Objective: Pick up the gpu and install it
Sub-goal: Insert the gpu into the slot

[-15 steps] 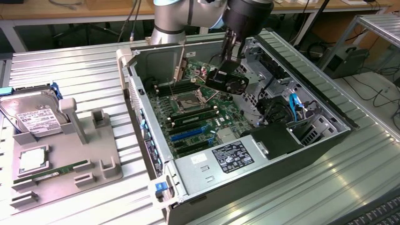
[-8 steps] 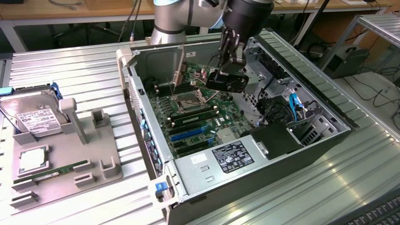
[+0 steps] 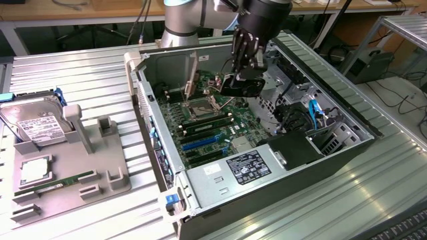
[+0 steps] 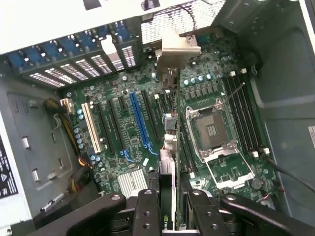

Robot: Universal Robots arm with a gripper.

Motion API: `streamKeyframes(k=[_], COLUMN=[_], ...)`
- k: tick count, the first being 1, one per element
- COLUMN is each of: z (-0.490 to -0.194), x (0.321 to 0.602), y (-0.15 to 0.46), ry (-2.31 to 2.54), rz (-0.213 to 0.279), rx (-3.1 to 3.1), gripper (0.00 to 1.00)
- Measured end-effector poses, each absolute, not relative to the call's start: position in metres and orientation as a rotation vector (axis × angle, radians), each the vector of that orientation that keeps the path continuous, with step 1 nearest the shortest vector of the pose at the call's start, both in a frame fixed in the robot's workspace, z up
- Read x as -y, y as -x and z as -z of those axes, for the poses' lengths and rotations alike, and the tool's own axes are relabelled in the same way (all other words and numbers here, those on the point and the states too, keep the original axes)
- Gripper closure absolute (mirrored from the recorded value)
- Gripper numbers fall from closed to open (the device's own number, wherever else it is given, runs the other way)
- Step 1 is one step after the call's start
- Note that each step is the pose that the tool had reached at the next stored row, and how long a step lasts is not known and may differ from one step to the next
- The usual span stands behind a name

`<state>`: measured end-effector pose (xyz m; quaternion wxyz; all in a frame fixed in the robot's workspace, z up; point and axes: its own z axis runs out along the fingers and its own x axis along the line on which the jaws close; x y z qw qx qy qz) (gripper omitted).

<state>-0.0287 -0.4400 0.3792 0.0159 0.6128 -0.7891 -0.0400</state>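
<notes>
My gripper (image 3: 241, 75) hangs inside the open computer case (image 3: 347, 112), above the motherboard, and is shut on the gpu (image 3: 240, 89). In the wrist view the gpu (image 4: 167, 162) is seen edge-on, a thin black card running away from the gripper (image 4: 170, 196). The black fingers (image 4: 147, 211) press on both of its sides. Its pale silver bracket (image 4: 179, 49) is at the far end, close to the slotted rear wall of the case. The card hovers over the motherboard between the long blue slot (image 4: 139, 123) and the processor socket (image 4: 211, 130), not seated in any slot.
A grey parts tray (image 3: 110, 175) at the exterior view's left holds a silver hard drive (image 3: 37, 122), a processor chip (image 3: 33, 170) and a green memory stick (image 3: 57, 181). The power supply (image 3: 243, 167) fills the case's near end. Cables and drive bays (image 3: 313, 115) line the case's far side.
</notes>
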Motion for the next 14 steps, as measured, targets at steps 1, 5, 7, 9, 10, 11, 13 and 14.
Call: streamKeyframes(k=[1,5,7,9,10,11,13,14], z=[-0.3792,-0.3786,-0.3783,-0.378,-0.3779,-0.3777,-0.3773,-0.377], x=[0.44,0.44,0.44,0.44,0.44,0.44,0.44,0.4405], y=[0.0287,0.0287,0.0287,0.0287,0.0287,0.0287,0.0288,0.0287], ry=[-1.927,-2.011,-2.048,-2.088,-2.107,-2.125,-2.159,-2.177], rz=[0.122,0.112,0.108,0.102,0.1,0.097,0.091,0.086], rx=[2.439,2.377,2.347,2.315,2.299,2.284,2.257,2.244], gripper=[0.74,0.74,0.74,0.74,0.74,0.74,0.74,0.74])
